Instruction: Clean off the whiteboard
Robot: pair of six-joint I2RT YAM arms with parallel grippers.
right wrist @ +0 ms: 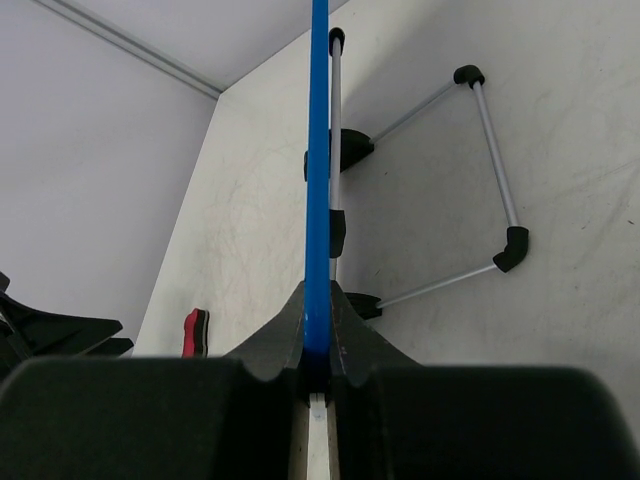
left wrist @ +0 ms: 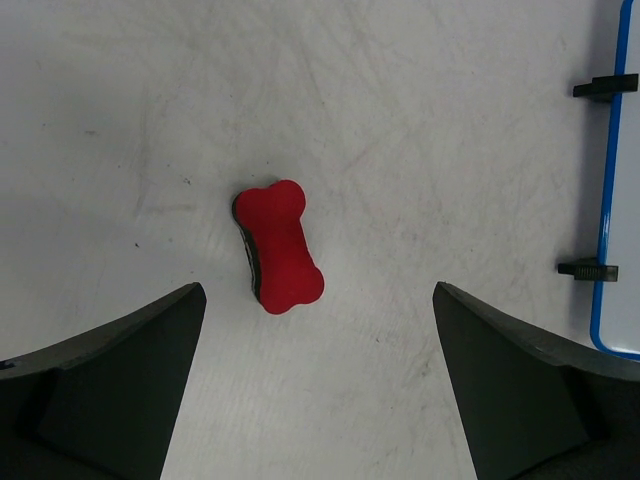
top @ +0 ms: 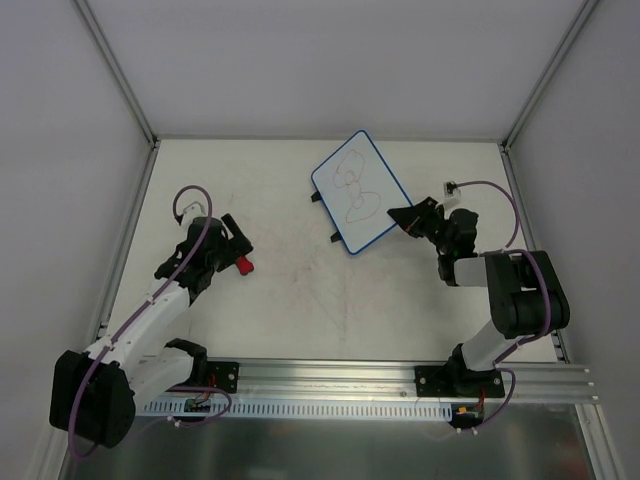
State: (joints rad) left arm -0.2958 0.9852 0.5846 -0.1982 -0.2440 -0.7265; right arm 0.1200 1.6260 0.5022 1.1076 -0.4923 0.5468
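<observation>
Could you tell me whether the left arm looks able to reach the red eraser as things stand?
Probably yes: the left gripper is open just over the red eraser, which lies on the table with nothing between them; the whiteboard sits off to one side.

Left wrist view: whiteboard (left wrist: 626,200) cut off by the right picture edge, only a rim strip and two black tabs (left wrist: 604,87) showing; fingers (left wrist: 110,380) of my left end effector (left wrist: 318,320) run off the bottom edge. Right wrist view: board seen edge-on, its face hidden; its near edge buried between the fingers of my right end effector (right wrist: 318,335), whose body is a blurred dark mass; red eraser (right wrist: 193,332) partly hidden behind that mass. Top view: scribbles (top: 355,190) too small to read.
</observation>
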